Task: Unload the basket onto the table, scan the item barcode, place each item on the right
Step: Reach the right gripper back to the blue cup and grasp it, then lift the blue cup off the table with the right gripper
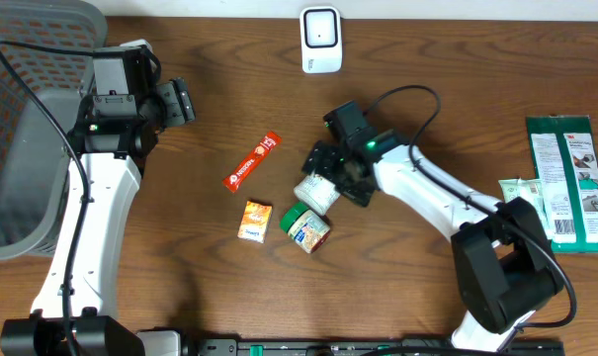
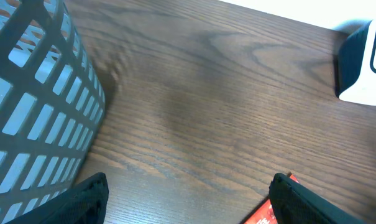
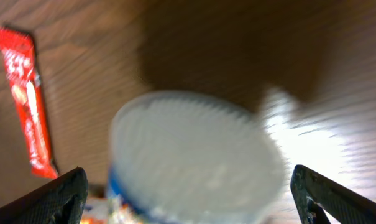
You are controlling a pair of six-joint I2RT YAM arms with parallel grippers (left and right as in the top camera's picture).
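Mock shop checkout: wooden table point(image 1: 229, 99), white scanner point(image 1: 320, 40), grey mesh basket point(image 1: 22, 148).

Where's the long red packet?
In the overhead view, the long red packet lies on the wooden table near the middle, just above the small orange packet and left of the white-lidded jar.

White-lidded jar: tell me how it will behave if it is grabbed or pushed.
The white-lidded jar looks round and seems to lie on its side, so a push would probably roll it, perhaps toward the green-lidded jar. Its smooth lid may slip in the wide-open right tool. It looks rigid, unlikely to crush.
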